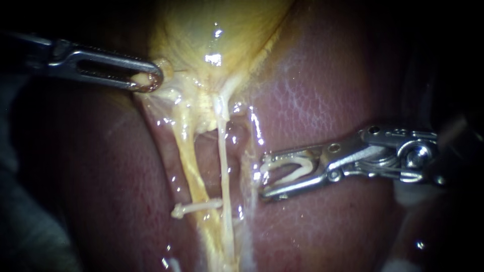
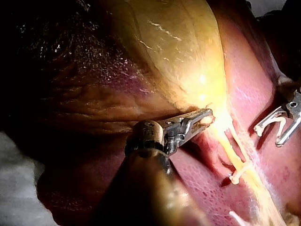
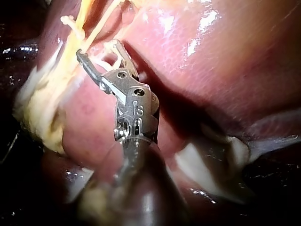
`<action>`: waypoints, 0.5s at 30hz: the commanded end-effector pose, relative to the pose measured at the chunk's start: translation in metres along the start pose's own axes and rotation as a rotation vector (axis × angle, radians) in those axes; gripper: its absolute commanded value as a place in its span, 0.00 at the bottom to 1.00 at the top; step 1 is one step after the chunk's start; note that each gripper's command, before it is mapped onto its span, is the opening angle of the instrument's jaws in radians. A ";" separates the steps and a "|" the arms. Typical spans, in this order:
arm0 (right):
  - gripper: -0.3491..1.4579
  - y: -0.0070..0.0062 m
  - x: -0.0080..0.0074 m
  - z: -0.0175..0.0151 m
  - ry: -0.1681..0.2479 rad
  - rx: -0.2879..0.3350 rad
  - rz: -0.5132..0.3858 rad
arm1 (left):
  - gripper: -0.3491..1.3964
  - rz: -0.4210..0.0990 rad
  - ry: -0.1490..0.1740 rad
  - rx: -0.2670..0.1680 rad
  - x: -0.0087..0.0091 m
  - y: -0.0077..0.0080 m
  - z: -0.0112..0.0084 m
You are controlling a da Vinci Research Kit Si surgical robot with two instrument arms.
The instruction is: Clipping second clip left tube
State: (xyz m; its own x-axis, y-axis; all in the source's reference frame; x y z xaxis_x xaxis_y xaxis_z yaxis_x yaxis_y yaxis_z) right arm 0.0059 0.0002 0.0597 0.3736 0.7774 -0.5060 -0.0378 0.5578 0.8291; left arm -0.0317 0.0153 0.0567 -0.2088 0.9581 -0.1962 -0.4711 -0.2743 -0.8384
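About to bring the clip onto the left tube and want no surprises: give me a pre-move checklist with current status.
1. New clip seated in the right instrument: ok, held between both jaws, spread wide.
2. Left instrument holding the gallbladder: ok, jaws shut on its narrow end.
3. Left tube stretched and exposed: ok.
4. Placed clip on the left tube: ok, bare tube shows between it and the gallbladder.
5. Right instrument's jaws around the left tube: not ok, apart from it, the right tube lies between.
6. What lies behind the left tube: cannot tell.
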 end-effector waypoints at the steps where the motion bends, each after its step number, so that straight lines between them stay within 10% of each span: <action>1: 0.47 -0.0004 0.0002 0.0003 0.000 0.007 0.002 | 0.00 0.000 0.000 0.000 0.0000 0.0000 0.0000; 15: 0.47 -0.0009 0.0009 0.0060 0.005 0.035 0.000 | 0.00 0.000 0.000 0.000 0.0000 0.0000 0.0000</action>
State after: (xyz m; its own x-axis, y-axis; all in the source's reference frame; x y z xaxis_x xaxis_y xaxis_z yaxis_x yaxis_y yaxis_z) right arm 0.0119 -0.0014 0.0600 0.3682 0.7790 -0.5075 -0.0051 0.5476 0.8367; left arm -0.0318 0.0153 0.0567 -0.2088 0.9581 -0.1962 -0.4710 -0.2743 -0.8384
